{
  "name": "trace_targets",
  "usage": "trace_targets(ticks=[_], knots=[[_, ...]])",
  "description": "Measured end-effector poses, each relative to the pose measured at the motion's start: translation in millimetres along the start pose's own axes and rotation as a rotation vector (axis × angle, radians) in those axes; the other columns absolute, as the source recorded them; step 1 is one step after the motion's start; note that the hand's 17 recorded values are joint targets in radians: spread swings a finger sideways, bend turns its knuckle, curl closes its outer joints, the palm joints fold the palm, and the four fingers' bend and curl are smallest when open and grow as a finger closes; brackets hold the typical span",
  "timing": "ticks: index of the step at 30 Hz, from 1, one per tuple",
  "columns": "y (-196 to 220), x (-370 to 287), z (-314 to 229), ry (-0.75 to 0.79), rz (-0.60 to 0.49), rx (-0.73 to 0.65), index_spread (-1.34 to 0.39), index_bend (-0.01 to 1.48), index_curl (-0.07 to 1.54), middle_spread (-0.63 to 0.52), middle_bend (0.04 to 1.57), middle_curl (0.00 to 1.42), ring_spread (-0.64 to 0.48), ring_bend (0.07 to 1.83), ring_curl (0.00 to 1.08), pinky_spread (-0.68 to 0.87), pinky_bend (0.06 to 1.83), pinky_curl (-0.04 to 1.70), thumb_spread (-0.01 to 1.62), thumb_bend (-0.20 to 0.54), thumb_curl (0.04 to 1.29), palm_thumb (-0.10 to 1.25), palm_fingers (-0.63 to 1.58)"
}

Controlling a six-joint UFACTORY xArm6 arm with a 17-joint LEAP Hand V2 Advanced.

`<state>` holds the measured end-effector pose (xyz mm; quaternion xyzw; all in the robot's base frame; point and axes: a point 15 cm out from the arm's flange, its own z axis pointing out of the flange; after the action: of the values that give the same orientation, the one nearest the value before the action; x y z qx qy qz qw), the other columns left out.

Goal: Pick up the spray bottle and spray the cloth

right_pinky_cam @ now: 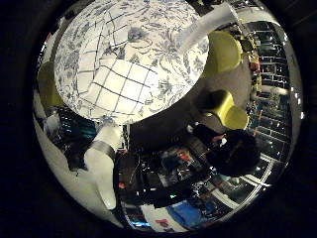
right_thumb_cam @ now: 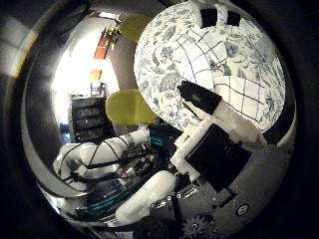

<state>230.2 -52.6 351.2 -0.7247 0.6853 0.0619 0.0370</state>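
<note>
The hand hangs high over the floral-clothed table, fingers loosely extended, gripping nothing. The checked cloth lies beyond the fingertips. No spray bottle shows; pickup and spraying remain.

I can read no words, labels, numbers or signs anywhere from my palm. The round desk with the blue-and-white floral cover carries only its flower pattern, and the white cloth with a dark grid of lines lying on it shows lines alone, no lettering. The orange panels on the far wall are too small for me to tell whether they bear any writing. A red-and-white patch on the floor below the desk could be print, but nothing on it is legible. The dark shelves along the room's edge show no readable markings.
</note>
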Motion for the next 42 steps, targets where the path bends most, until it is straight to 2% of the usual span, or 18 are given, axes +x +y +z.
trace_targets(ticks=[7,14,18,24,34,42], knots=[[-6,11,-14,0.016,0.029,0.045,-0.4,0.19,0.48,-0.17,0.35,0.44,-0.03,0.62,0.18,0.25,0.52,0.0,1.08,-0.021,0.35,0.75,0.59],[-9,36,-39,-0.035,0.129,0.154,-0.4,0.18,0.46,-0.2,0.36,0.44,-0.07,0.66,0.19,0.21,0.56,0.0,1.07,-0.022,0.35,0.75,0.61],[-14,60,-57,-0.124,0.237,0.276,-0.39,0.16,0.44,-0.21,0.37,0.45,-0.09,0.71,0.2,0.18,0.6,0.0,1.08,-0.021,0.36,0.74,0.59],[-16,120,-81,-0.257,0.387,0.467,-0.35,0.16,0.38,-0.16,0.36,0.44,-0.09,0.81,0.23,0.15,0.75,0.0,1.08,-0.021,0.37,0.75,0.5],[11,231,-99,-0.475,0.591,0.851,-0.29,0.18,0.35,-0.11,0.43,0.46,-0.04,0.83,0.24,0.14,0.88,0.0,1.08,-0.022,0.38,0.71,0.39],[38,298,-38,-0.656,0.683,1.065,-0.19,0.18,0.35,0.02,0.4,0.43,0.1,0.7,0.22,0.26,0.85,0.02,1.07,-0.025,0.37,0.67,0.16]])
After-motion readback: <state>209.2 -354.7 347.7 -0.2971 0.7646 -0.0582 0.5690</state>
